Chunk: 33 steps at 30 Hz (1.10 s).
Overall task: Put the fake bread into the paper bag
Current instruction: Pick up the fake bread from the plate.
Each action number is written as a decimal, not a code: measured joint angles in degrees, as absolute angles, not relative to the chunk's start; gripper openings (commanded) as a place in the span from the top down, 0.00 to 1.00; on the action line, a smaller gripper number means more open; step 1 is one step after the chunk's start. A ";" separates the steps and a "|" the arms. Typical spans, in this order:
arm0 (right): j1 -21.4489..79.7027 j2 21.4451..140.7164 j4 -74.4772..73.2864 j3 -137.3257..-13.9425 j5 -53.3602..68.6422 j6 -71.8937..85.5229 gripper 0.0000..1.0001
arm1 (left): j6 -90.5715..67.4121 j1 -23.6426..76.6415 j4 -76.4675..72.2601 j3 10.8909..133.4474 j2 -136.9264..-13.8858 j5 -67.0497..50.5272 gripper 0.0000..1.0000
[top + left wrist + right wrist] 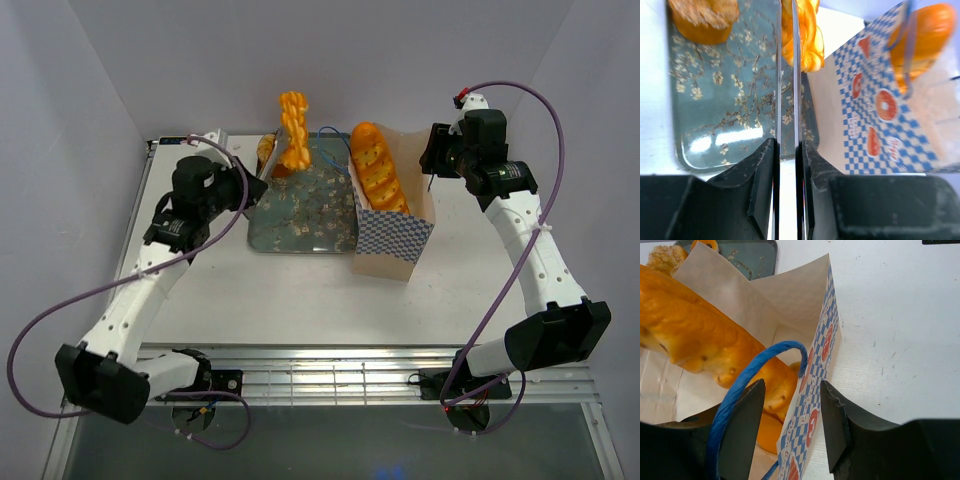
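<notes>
While the twisted stick point(293, 128) hangs clamped in tongs held between the near-closed fingers of the left gripper point(285, 141), above the far end of the blossom-patterned tray point(300, 225) and just beside the paper bag point(395, 240), we note the baguette point(378, 165) standing in the bag and jutting past its rim. The right gripper point(792, 387) straddles the bag's side wall, jaws apart. Risk, as we judge it: the baguette crowds the mouth, so a lowered stick may strike it or the rim and tip the bag.

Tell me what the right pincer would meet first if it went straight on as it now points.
The paper bag: its checkered wall and blue cord handle sit inside the open right pincer; baguette behind, depth unclear.
</notes>
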State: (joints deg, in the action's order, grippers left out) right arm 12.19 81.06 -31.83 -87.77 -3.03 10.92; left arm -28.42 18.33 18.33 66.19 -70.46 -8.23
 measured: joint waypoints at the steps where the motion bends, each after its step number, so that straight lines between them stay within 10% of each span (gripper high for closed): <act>1: 12.19 81.06 -31.83 -87.77 -3.01 10.92 0.46 | -28.18 18.28 19.73 66.13 -67.57 -7.62 1.00; 15: 12.19 80.73 -32.12 -88.47 -2.81 10.96 0.46 | -32.16 18.22 22.68 67.20 -42.15 -15.40 1.00; 33: 12.29 79.99 -32.08 -88.47 -2.37 12.45 0.46 | -39.11 28.93 3.73 53.15 -46.65 -20.73 1.00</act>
State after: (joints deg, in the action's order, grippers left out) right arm 12.29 79.99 -32.08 -88.47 -2.37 12.45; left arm -39.11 28.93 3.73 53.15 -46.65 -20.73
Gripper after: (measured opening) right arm 0.542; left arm 0.349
